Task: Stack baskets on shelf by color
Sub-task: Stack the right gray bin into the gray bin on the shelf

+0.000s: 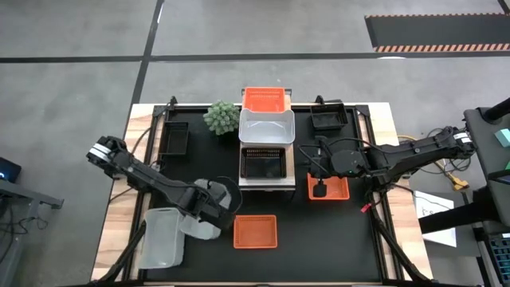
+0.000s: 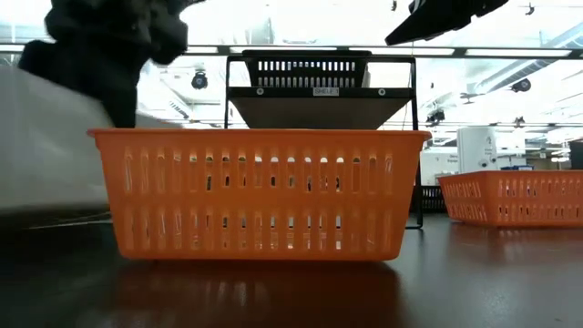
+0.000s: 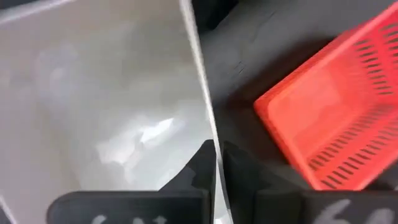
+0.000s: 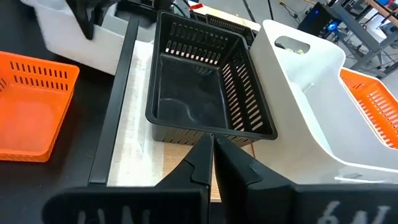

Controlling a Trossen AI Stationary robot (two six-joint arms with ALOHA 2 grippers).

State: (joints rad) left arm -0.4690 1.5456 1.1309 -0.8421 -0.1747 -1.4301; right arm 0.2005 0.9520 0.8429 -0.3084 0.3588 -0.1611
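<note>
The shelf [image 1: 292, 171] carries a red-orange basket [image 1: 264, 100] at its far end, a white basket [image 1: 267, 126] in the middle and a black basket [image 1: 263, 163] at its near end. My left gripper [image 1: 209, 206] is at the table's near left, shut on another white basket [image 1: 201, 222]. A further translucent white basket [image 1: 162, 237] lies beside it. My right gripper [image 4: 211, 140] is shut on nothing. It hovers right of the shelf over a red-orange basket [image 1: 335, 189] and points at the black basket [image 4: 208, 93]. My left gripper holds the white basket by one wall [image 3: 208, 118], pinched with one finger [image 3: 199, 163] inside the basket and the other outside. The basket sits tilted in the hold; whether it is lifted clear of the table, I cannot tell.
A red-orange basket [image 1: 255, 231] lies on the table near the front edge, large in the low view [image 2: 260, 191]. Black baskets sit at the far left [image 1: 174, 137] and far right [image 1: 327, 119]. A spiky green plant [image 1: 221, 117] stands left of the shelf.
</note>
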